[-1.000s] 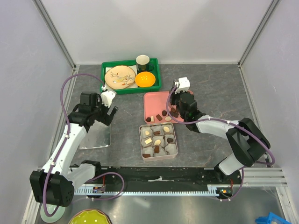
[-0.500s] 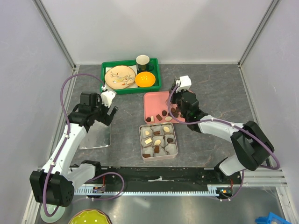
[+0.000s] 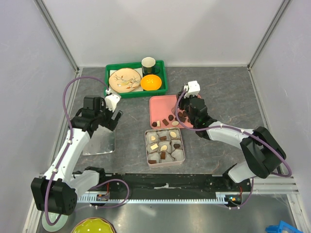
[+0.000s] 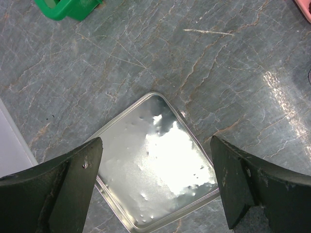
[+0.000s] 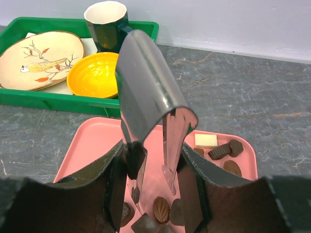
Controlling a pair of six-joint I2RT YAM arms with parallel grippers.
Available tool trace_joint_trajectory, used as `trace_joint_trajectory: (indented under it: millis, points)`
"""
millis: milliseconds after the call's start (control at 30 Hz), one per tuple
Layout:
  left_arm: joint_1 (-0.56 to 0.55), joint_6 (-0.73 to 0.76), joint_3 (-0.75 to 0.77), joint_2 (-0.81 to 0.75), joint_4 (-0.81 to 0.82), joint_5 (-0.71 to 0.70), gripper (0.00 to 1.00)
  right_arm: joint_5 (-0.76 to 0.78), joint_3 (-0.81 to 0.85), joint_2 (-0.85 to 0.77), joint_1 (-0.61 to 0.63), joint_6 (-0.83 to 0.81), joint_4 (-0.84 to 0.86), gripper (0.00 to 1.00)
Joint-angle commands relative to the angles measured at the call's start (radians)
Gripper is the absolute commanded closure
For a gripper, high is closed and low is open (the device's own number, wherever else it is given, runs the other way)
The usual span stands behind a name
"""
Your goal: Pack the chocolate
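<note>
- Left hand [image 4: 155, 145] gapes wide above a silver lid [image 4: 160, 184] on the tabletop [image 4: 233, 58].
- Right hand [image 5: 154, 158] grips metal tongs [image 5: 146, 82], tips apart over chocolate [image 5: 161, 208] on the pink tray [image 5: 92, 141].
- More chocolate sits in the tin [image 3: 147, 150].

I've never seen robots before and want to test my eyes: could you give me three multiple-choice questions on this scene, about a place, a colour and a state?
1. Where is the yellow bowl? A) in the green tray B) on a shelf C) in a sink
2. What colour is the flat tray under the loose chocolates? A) blue B) pink C) white
3. How is the left claw? A) open, empty B) shut on a cup C) gripping a spoon
Answers: 1 A: it sits beside the plate there. 2 B: pink shows around the pieces. 3 A: fingers wide apart, nothing between.
</note>
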Motion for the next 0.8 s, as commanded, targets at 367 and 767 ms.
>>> trace_joint_trajectory:
  millis: [367,767]
  points:
    - [0.002,0.035,-0.008,-0.01,0.028,0.007,0.01,0.034,0.009,0.002,-0.041,0.013,0.057,0.55]
    - [0.002,0.042,-0.011,-0.02,0.028,-0.002,0.01,0.002,-0.007,-0.016,-0.044,0.028,-0.005,0.57]
